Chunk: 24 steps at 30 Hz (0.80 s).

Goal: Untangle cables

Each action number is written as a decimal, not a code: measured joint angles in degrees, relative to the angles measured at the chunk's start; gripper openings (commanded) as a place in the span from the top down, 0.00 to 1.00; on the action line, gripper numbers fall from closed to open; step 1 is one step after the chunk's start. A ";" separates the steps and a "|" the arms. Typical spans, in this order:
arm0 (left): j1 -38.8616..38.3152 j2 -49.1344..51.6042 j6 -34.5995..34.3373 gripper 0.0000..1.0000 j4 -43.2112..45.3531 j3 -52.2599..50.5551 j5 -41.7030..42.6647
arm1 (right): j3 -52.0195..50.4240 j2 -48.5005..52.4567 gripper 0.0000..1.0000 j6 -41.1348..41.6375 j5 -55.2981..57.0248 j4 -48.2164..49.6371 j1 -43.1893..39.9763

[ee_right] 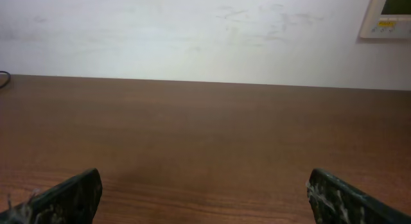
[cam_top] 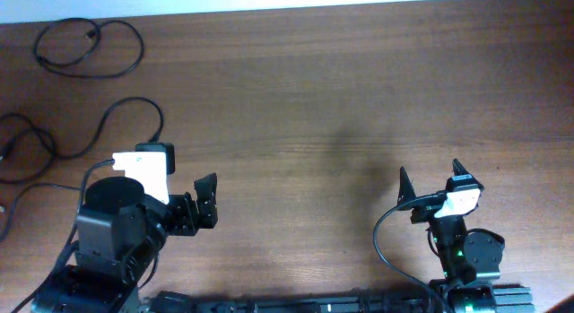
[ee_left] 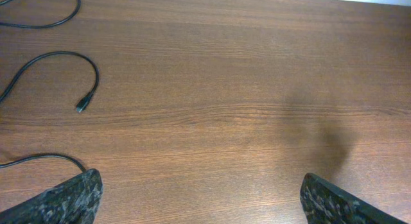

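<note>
You are holding your left hand (ee_left: 202,205) wide beside the cables (cam_top: 90,48), which are lying as loose strands along the bench's (cam_top: 314,98) left side; your right hand (ee_right: 205,201) is gaping wide too, well apart.

Three thin black flexible cables (ee_left: 80,108) are counted, all left of the black two-finger left gripper (cam_top: 208,201). With the right gripper (cam_top: 432,180), two grippers are counted. One brown wooden table (cam_top: 314,98) is seen.

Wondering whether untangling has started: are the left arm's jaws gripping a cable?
No, the left gripper has its jaws wide apart with nothing between them, and the cables lie loose on the table.
</note>
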 measured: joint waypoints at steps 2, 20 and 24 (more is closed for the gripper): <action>0.00 0.00 0.00 0.01 0.00 0.00 -0.02 | 0.00 0.00 0.02 -0.04 0.00 0.00 0.00; 8.52 -18.75 0.04 0.01 25.38 -32.92 1.51 | 0.00 -0.02 0.02 -0.02 0.07 0.00 0.00; 14.69 -30.51 0.04 0.01 27.06 -42.05 2.27 | 0.00 -0.07 0.02 -0.04 0.04 0.00 0.00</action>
